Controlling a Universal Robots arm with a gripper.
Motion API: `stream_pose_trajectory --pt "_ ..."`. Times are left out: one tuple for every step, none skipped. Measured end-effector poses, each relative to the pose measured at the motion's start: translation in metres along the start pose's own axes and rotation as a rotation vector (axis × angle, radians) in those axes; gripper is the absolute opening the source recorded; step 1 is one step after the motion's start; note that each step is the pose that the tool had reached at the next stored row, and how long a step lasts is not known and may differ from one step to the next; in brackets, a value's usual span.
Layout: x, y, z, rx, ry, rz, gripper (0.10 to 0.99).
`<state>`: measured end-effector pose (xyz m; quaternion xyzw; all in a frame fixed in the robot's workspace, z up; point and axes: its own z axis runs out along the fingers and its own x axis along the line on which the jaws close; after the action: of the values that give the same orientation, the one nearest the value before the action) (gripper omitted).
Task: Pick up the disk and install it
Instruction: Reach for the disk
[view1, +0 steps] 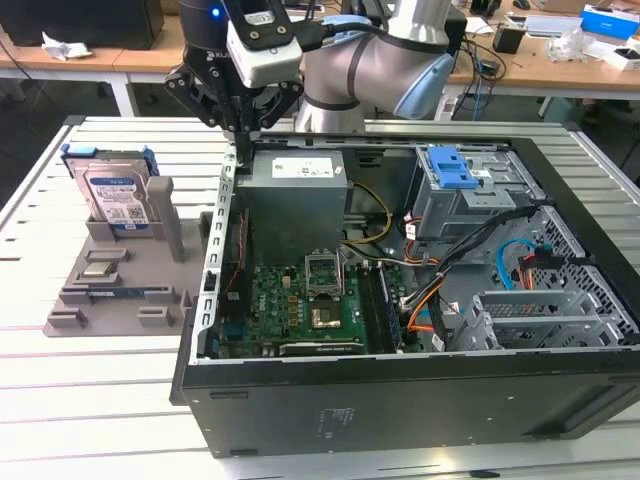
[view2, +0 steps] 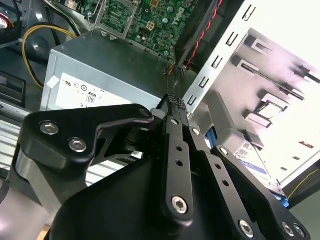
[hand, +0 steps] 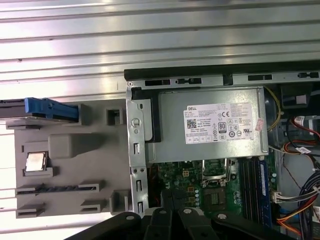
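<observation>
Progress on the task is judged to be at its very start: nothing has been picked up and nothing has been installed. The disk is seen standing upright on its edge in a slot of the grey holder. The holder lies on the table just beside the open computer case, on the exterior view's left. The disk is untouched, with its label facing outward and blue rails along its edges.

The jaws are pressed together and nothing is pinched between them. They are held over the wall of the case on the holder's side, close to the grey power supply and apart from the disk. Inside the case, the green motherboard is exposed, and a bare blue bracket is seen at the drive cage.

Both parts of the task, the pick-up and the fitting into the case, are therefore judged to remain undone.
</observation>
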<state>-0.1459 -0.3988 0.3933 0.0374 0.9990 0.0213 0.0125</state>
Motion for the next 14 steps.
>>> stream_pose_trajectory --pt "0.001 -0.0001 0.0 0.0 0.0 0.0 0.106" --pt "0.0021 -0.0002 -0.0001 0.0 0.0 0.0 0.106" --pt "0.0029 -0.0002 -0.0001 0.0 0.0 0.0 0.106" --pt "0.0039 -0.0003 -0.0001 0.0 0.0 0.0 0.106" --pt "0.0055 -0.0004 -0.0001 0.0 0.0 0.0 0.106" --pt "0.0073 -0.0006 -0.0002 0.0 0.0001 0.0 0.106" --pt "0.0098 -0.0007 -0.0003 0.0 0.0001 0.0 0.106" --pt "0.0116 -0.0009 -0.0003 0.0 0.0 0.0 0.106" --pt "0.0125 -0.0009 -0.0003 0.0 0.0 0.0 0.106" --pt "0.0152 -0.0011 -0.0004 0.0 0.0001 0.0 0.106" --pt "0.0162 -0.0012 -0.0004 0.0 0.0 0.0 0.106" --pt "0.0171 -0.0013 -0.0004 0.0 -0.0001 0.0 0.106" --pt "0.0185 -0.0014 -0.0005 0.0 0.0 0.0 0.106" --pt "0.0194 -0.0015 -0.0005 0.0 0.0 0.0 0.106"
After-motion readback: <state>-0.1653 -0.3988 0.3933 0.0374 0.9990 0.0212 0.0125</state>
